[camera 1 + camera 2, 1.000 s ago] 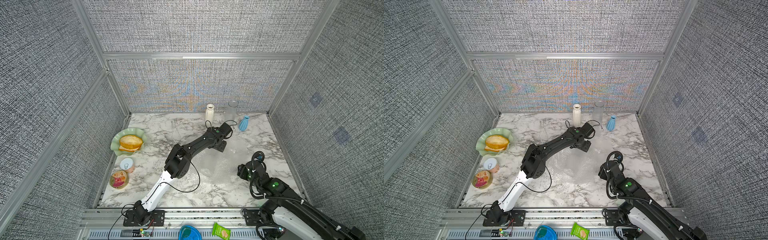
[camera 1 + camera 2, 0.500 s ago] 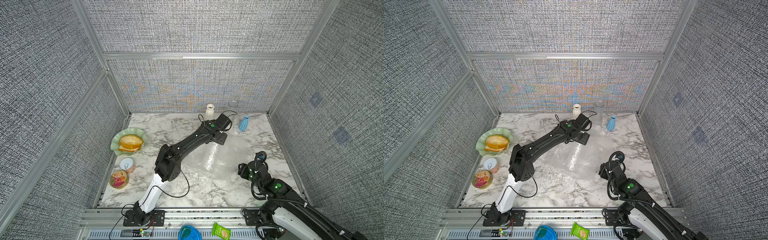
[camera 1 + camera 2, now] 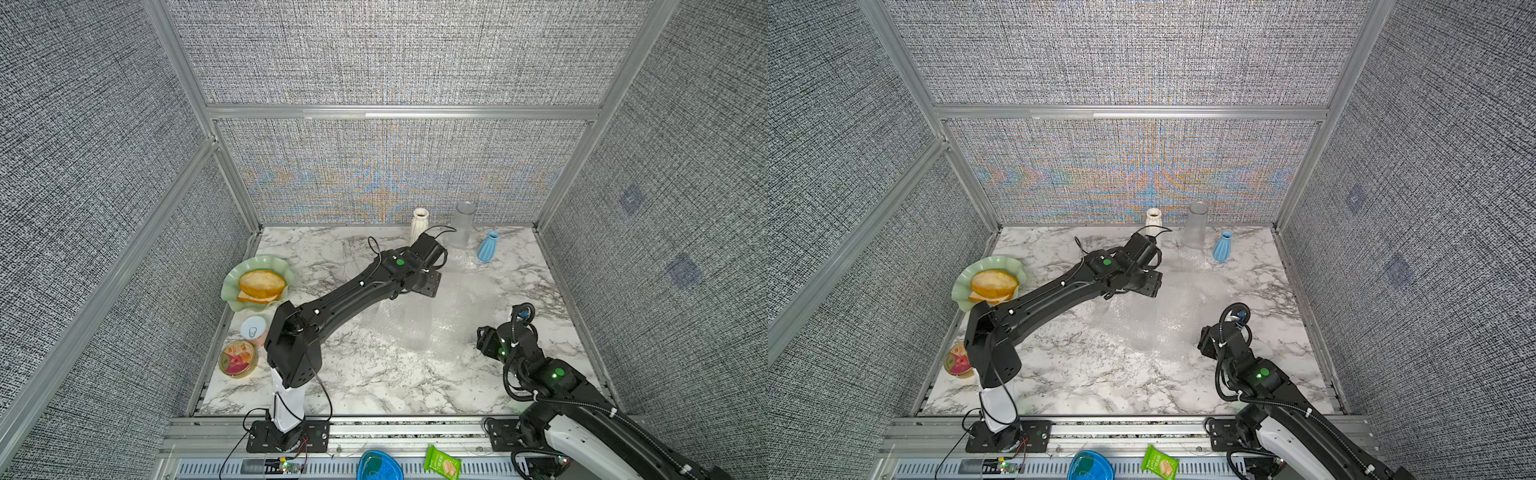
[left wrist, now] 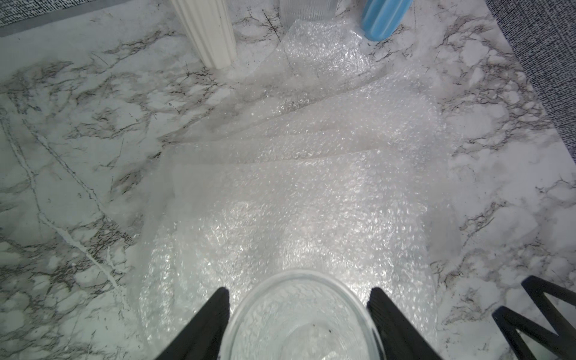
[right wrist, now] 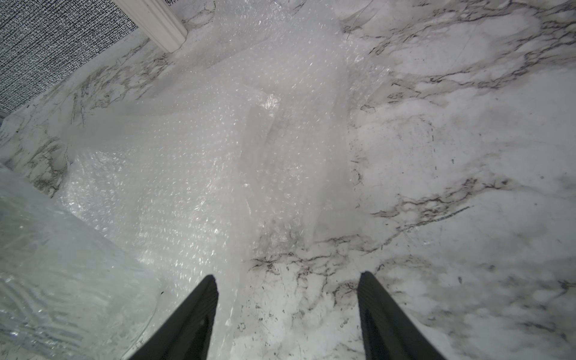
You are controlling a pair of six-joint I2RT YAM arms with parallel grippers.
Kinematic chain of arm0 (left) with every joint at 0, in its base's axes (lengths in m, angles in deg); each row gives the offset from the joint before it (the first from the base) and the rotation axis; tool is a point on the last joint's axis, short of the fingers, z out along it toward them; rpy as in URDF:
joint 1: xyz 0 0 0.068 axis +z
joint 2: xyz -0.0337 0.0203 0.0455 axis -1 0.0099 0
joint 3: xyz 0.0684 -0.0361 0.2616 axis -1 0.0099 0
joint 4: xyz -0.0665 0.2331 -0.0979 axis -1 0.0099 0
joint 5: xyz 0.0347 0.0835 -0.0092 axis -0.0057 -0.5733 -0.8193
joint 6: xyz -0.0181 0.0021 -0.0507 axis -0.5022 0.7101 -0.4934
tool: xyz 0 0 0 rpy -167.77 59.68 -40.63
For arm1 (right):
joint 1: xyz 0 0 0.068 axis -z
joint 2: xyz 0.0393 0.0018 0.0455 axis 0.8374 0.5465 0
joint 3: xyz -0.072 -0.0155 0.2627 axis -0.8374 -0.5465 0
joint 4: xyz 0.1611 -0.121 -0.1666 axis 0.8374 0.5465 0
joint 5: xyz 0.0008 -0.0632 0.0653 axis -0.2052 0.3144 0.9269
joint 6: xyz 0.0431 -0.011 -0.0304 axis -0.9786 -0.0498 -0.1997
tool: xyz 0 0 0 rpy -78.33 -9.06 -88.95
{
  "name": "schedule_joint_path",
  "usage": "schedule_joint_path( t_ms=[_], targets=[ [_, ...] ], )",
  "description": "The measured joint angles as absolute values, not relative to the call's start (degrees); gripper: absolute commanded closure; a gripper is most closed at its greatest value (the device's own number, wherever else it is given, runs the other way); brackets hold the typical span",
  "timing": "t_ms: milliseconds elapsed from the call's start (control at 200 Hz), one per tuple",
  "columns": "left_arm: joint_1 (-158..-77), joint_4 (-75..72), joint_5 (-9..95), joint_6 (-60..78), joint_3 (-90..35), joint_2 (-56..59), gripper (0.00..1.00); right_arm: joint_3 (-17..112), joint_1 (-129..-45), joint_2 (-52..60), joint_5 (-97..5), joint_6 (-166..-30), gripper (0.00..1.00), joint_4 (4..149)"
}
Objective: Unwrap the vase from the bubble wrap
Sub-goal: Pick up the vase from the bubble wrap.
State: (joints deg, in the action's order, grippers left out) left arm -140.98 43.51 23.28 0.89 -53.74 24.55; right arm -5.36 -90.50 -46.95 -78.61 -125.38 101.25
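A clear glass vase (image 3: pixel 415 328) stands upright mid-table on the marble-patterned tabletop (image 3: pixel 365 386). Under and behind it the clear, whitish bubble wrap (image 3: pixel 455 299) lies spread in overlapping sheets, running back to the foot of a tall clear glass cylinder (image 3: pixel 463 224). A cream ribbed vase (image 3: pixel 419 222) and a blue ribbed vase (image 3: pixel 487 246) stand on either side of that cylinder.

The left gripper (image 4: pixel 299 291) sits over the vase's uncovered rim with a finger just beside it on each side. Whether they press on the glass cannot be told. The right gripper (image 5: pixel 288 277) is close beside the vase, jaws wide and empty above the wrap's edge.

At the table's left edge are a green scalloped plate (image 3: pixel 232 291) of bread, a white-lidded cup (image 3: pixel 252 330) bearing a small line drawing, and a tin with a pink-and-orange label (image 3: pixel 238 358). A green snack packet (image 3: pixel 442 467) lies on the front rail. All lettering is too small to read.
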Motion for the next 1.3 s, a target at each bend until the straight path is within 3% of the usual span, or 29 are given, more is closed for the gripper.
schedule_joint_path(
  t_ms=[740,1136,1301],
  targets=[
    [-145.9,22.5,15.2,-5.9,-27.1,7.6,0.52,-5.6,-90.5,-48.2,-78.6,-124.4,0.34,101.1],
    [-151.7,15.7,10.4,-7.3,-20.0,2.7,0.48,-6.3,-90.5,-50.2,-78.7,-123.7,0.34,100.8],
    [-154.1,14.1,9.1,-6.0,-20.0,2.8,0.47,-9.6,-90.5,-54.7,-74.2,-119.3,0.32,96.0]
  ],
)
